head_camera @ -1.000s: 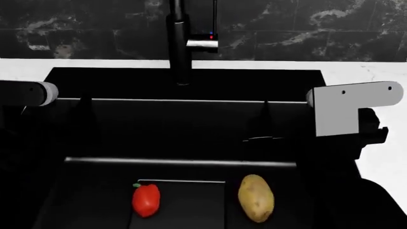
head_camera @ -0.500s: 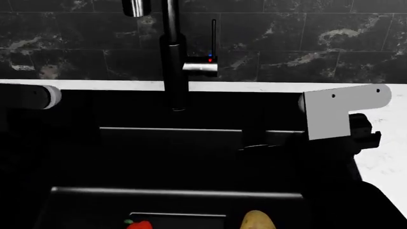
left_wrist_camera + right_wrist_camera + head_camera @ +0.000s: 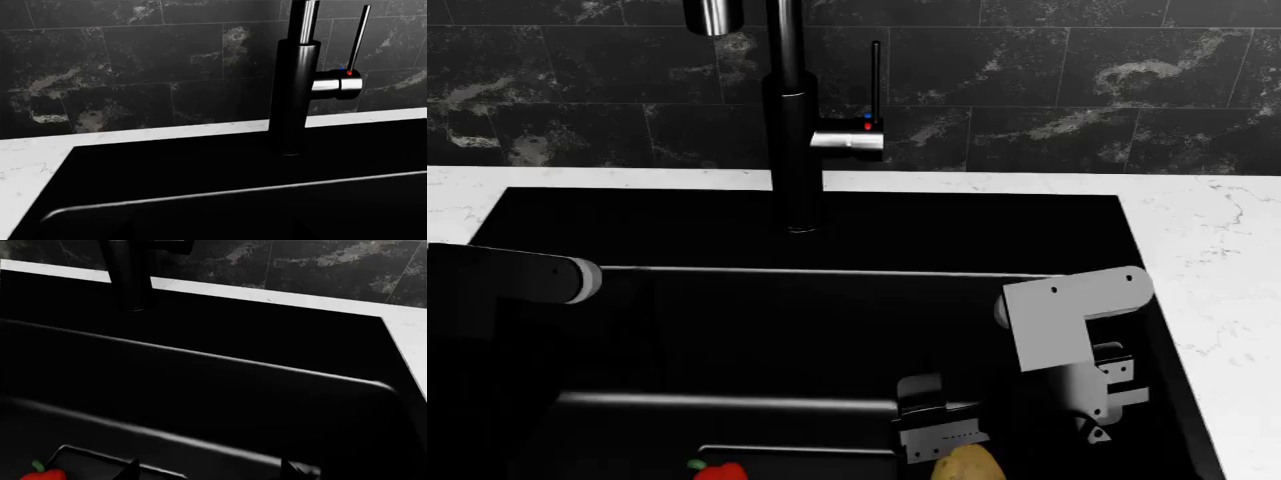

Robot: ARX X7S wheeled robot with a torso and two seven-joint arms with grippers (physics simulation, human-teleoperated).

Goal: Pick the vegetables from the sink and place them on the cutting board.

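The sink (image 3: 1121,260) is a deep matte-black basin with a tall dark faucet (image 3: 794,130) behind it. At the head view's lower edge, part of the red bell pepper (image 3: 718,471) and the top of the tan potato (image 3: 964,465) lie on the sink floor. My right gripper (image 3: 945,438) hangs low in the basin, just above the potato. The right wrist view shows this gripper (image 3: 213,472) open, with its dark fingertips (image 3: 131,470) far apart and the pepper (image 3: 41,474) off to one side. My left arm (image 3: 521,277) reaches over the basin's left side, its gripper lost in the dark. The cutting board is out of view.
White marble counter (image 3: 1214,240) borders the sink, with a dark tiled wall (image 3: 1068,80) behind. The faucet (image 3: 293,85) and its lever (image 3: 357,35) stand close in the left wrist view. A raised dark ledge (image 3: 801,452) lies on the sink floor by the vegetables.
My right arm has dropped down into the basin and inward, its gripper now just over the potato. The left arm has also lowered and moved inward. The head view tilted up earlier.
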